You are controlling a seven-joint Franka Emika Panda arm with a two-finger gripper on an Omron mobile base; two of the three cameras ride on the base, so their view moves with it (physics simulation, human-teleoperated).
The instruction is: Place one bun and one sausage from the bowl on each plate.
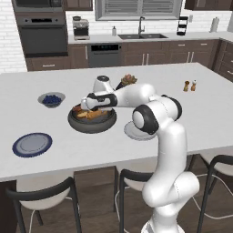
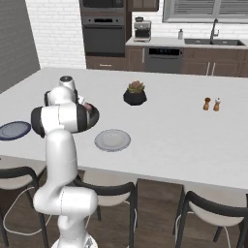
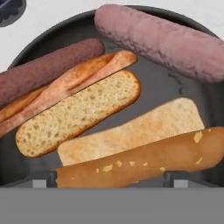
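Tool (image 1: 84, 105) spread wide over the bowl (image 1: 92, 123) on the tabletop (image 1: 200, 113).

From the left, its forearm hides much of the food. From the right, the arm blocks most of the bowl; grey plate (image 2: 112, 140) lies near, blue-rimmed plate (image 2: 13, 130) cut off. Hand camera: buns (image 3: 78, 111) and sausages (image 3: 157, 41) close below, fingertips (image 3: 43, 180) barely showing.

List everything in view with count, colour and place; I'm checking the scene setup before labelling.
bowl: one, dark grey, island middle
buns: two, tan, in bowl
sausages: two, pinkish and dark reddish-brown, in bowl
plates: two, blue-rimmed at the island's left front, light grey beside bowl
berry bowl: one, grey, behind the blue-rimmed plate
plant pot: one, black, behind bowl
shakers: two, right side
pincer: open, over bowl
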